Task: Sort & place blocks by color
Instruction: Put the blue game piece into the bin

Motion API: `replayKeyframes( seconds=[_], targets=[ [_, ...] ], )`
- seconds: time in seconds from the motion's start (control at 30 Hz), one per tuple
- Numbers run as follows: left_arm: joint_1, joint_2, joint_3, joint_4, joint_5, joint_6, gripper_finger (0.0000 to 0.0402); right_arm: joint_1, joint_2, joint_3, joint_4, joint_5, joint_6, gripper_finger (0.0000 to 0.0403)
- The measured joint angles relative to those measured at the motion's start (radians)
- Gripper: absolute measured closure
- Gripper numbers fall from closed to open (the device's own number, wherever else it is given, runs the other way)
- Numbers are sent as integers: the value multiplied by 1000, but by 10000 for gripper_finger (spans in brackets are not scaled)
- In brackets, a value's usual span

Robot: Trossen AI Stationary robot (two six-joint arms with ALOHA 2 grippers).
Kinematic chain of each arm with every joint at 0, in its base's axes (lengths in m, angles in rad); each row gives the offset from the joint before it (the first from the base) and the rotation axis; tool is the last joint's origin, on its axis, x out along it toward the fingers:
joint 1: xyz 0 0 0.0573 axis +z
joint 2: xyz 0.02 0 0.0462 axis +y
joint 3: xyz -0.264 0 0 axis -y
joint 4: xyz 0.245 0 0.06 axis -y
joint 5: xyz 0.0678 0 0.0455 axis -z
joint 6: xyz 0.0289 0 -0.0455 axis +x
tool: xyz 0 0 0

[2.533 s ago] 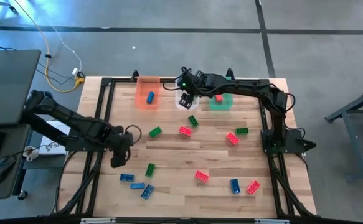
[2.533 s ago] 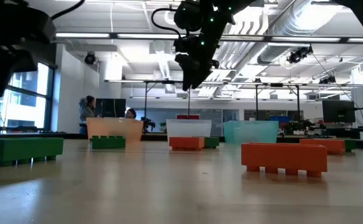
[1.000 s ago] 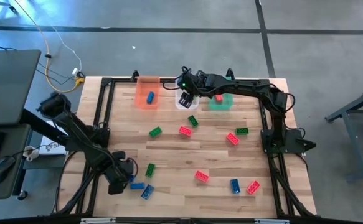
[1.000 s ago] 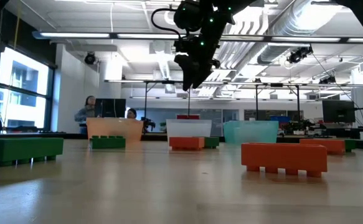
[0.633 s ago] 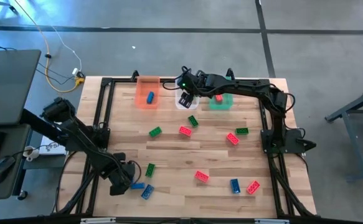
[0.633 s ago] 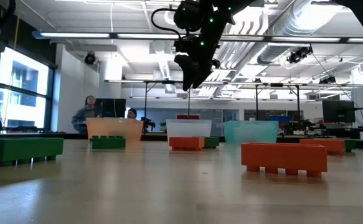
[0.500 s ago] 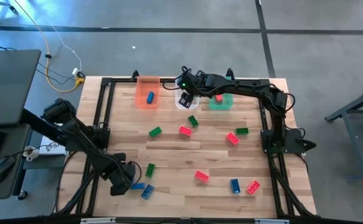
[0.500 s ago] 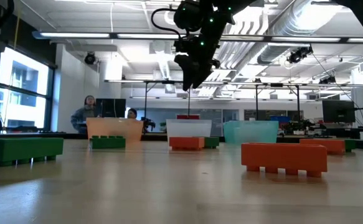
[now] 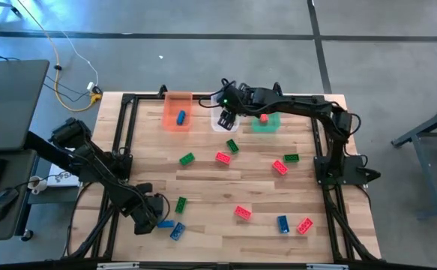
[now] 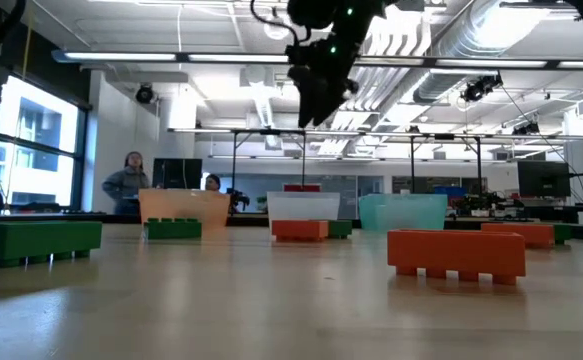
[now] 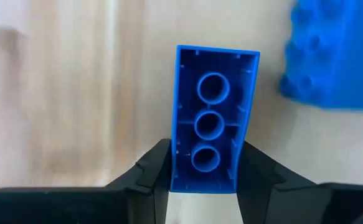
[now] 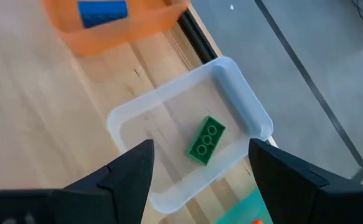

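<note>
Looking down on the wooden bench (image 9: 203, 180), one sees three bins along the far edge: the orange bin (image 9: 178, 112), the clear bin (image 12: 187, 149) and the green bin (image 9: 266, 123). The orange bin holds one blue block (image 9: 181, 117), the clear bin one green block (image 12: 205, 139), and the green bin one red block (image 9: 263, 118). The other blocks lie scattered over the middle and near part of the bench.

The right gripper (image 9: 226, 118) hangs above the clear bin, its fingers (image 12: 128, 171) spread apart and empty.

The left gripper (image 9: 146, 217) is low at the near left part of the bench, beside two more blue blocks (image 9: 172, 228). In the left wrist view its fingers (image 11: 153, 171) stand on both long sides of a blue brick (image 11: 211, 134), which shows its hollow underside. They appear to touch it, but I cannot tell if the grip is already firm, or if the brick is off the wood.

I judge that the step in hand is to pick this brick for the orange bin. To do it well, the fingers should close fully on the flat sides first, then lift straight up, so the neighbour blue block (image 11: 330, 56) is not pushed. The carry should pass above the loose green block (image 9: 181, 204).
</note>
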Motion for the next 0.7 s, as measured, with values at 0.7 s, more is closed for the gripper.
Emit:
replayKeyframes(
  seconds=[0.7],
  targets=[
    [422,-272,0,-164,-419,291,293,182,-219,2,-143,-56,27,153]
  ],
)
